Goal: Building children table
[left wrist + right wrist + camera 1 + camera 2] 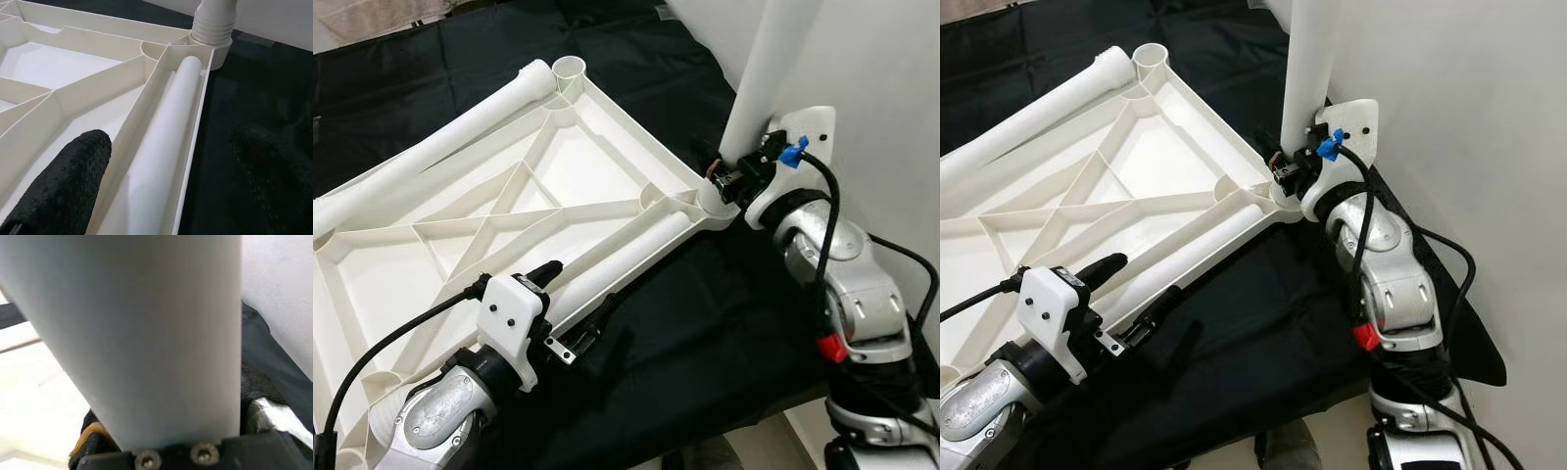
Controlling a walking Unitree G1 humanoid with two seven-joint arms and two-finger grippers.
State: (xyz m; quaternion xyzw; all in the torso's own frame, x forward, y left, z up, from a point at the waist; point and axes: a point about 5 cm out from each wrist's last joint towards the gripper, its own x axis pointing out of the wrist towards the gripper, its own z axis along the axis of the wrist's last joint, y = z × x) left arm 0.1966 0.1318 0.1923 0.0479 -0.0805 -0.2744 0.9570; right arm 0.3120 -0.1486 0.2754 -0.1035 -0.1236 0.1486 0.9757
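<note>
Left fingers (63, 186) apart astride tabletop rim (193, 147).

Head pair: look down from above at the upturned tabletop (509, 211) on a black cloth (724, 323); both share it.
Left wrist: close, along a lying leg (164, 147).
Right wrist: pressed against the upright leg (142, 333).

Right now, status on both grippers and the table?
Right gripper shut on upright leg at corner socket. Left gripper open over loose leg. Tabletop upside down. Nothing blocking.
</note>
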